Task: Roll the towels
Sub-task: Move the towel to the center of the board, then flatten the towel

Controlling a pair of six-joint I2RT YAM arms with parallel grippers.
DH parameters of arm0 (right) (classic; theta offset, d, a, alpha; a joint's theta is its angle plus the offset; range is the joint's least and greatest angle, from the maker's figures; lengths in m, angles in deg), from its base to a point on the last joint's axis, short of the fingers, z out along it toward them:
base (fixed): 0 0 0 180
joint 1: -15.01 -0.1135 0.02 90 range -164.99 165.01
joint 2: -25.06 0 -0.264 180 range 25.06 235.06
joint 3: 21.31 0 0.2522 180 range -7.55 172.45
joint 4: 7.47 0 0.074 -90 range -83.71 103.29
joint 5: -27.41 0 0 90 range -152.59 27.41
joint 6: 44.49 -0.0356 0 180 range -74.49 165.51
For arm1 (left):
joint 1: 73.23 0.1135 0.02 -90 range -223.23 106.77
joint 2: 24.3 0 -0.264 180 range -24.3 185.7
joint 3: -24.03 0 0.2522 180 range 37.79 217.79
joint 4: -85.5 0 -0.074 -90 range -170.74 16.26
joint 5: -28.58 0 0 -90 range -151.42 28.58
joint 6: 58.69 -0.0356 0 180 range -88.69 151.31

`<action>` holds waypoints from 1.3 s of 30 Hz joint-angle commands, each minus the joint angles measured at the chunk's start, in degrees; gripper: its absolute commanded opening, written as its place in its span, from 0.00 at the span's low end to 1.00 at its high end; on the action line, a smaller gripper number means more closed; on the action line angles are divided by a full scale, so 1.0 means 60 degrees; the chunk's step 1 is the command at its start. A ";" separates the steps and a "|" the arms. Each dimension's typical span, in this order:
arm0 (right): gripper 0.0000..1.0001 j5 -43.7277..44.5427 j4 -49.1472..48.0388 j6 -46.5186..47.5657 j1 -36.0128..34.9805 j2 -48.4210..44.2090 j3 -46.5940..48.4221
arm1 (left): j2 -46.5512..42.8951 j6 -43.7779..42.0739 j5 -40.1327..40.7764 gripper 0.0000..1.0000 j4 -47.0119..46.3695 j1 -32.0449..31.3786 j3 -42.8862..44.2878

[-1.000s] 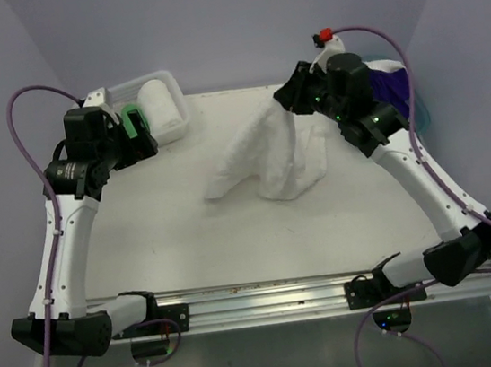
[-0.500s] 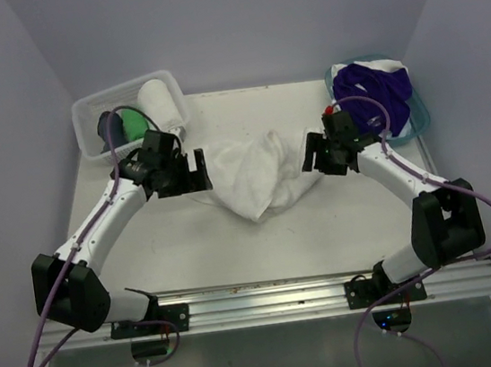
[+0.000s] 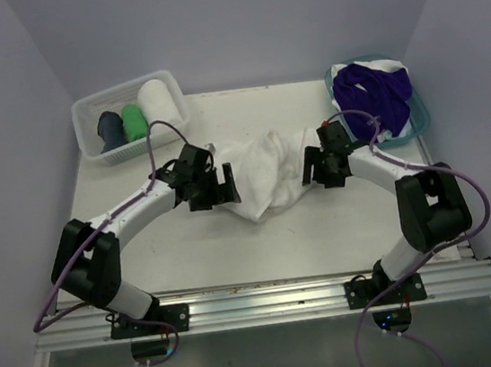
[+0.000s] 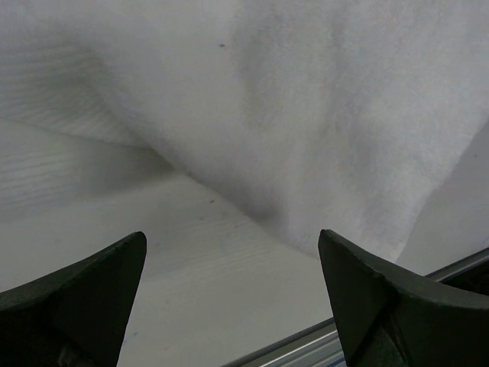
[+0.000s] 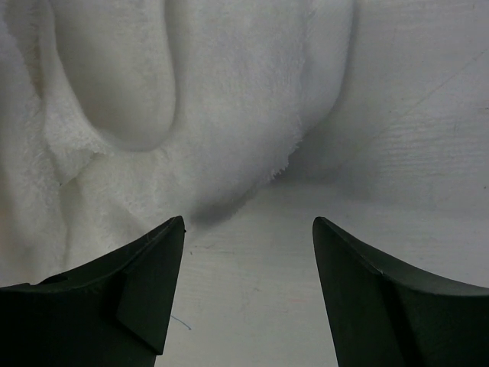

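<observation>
One flat pale table (image 3: 325, 236) carries one crumpled white terry towel (image 3: 263, 177) at its middle. Far right, one blue plastic tub (image 3: 421, 111) holds a purple towel (image 3: 378, 89). Far left, one latticed basket (image 3: 123, 151) holds three rolled towels: a white roll (image 3: 155, 100), a green roll (image 3: 134, 121) and a navy roll (image 3: 111, 130). The left gripper (image 4: 231, 245) and right gripper (image 5: 248, 229) flank the white terry towel, each spread wide and holding nothing.

Top cam: fixed, high up & behind the arms (image 3: 132, 212), looks down & fwd over the whole desk (image 3: 280, 242); far off, so both arms fit in. Left wrist cam: sits just behind the left claw (image 4: 229, 237), looks out btw its fingers, v. close & low to the desk. Right wrist cam: same setup behind the right claw (image 5: 248, 222), also v. close. Shared: white towel (image 3: 263, 177) ahead of both claws shows in all 3 views. Each wrist cam gets only the towel part nearest its own claw, plus bare desk below.
</observation>
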 commanded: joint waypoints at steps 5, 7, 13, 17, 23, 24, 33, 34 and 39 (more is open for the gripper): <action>0.68 -0.0284 -0.1055 -0.0499 0.0072 0.1084 0.0647 | 0.1263 0.1105 -0.1615 0.94 -0.2646 -0.1407 0.0350; 0.62 -0.0300 -0.1304 -0.0675 0.0072 0.1450 0.0735 | 0.1703 0.1193 -0.1733 0.88 -0.2794 -0.1510 0.0525; 0.00 0.0081 -0.1394 -0.0821 0.0233 0.1613 0.1115 | 0.1880 0.0945 -0.1119 0.24 -0.2092 -0.1511 0.1183; 0.00 0.0081 -0.1145 -0.0880 0.0277 0.1335 0.1963 | 0.1661 0.0273 -0.0986 0.00 -0.1330 -0.1029 0.1960; 0.00 0.0067 -0.0487 -0.0924 0.0277 0.0881 0.4277 | 0.0753 -0.0897 -0.0738 0.00 -0.0058 0.0597 0.4081; 0.00 0.0081 -0.0355 -0.0881 0.0292 0.0822 0.5020 | 0.0578 -0.1060 -0.0490 0.00 0.0555 0.1034 0.4535; 0.00 0.0944 0.0833 -0.0163 0.0336 -0.1298 0.7181 | -0.0946 -0.2365 -0.0195 0.00 0.2772 0.3805 0.8172; 0.00 0.1221 0.0949 -0.0075 0.0336 -0.1520 0.7094 | -0.1092 -0.2409 -0.0166 0.00 0.2845 0.3981 0.8129; 0.00 0.1897 0.1257 0.0247 0.0350 -0.3146 0.5459 | -0.2291 -0.2381 0.0170 0.00 0.3022 0.4816 0.7369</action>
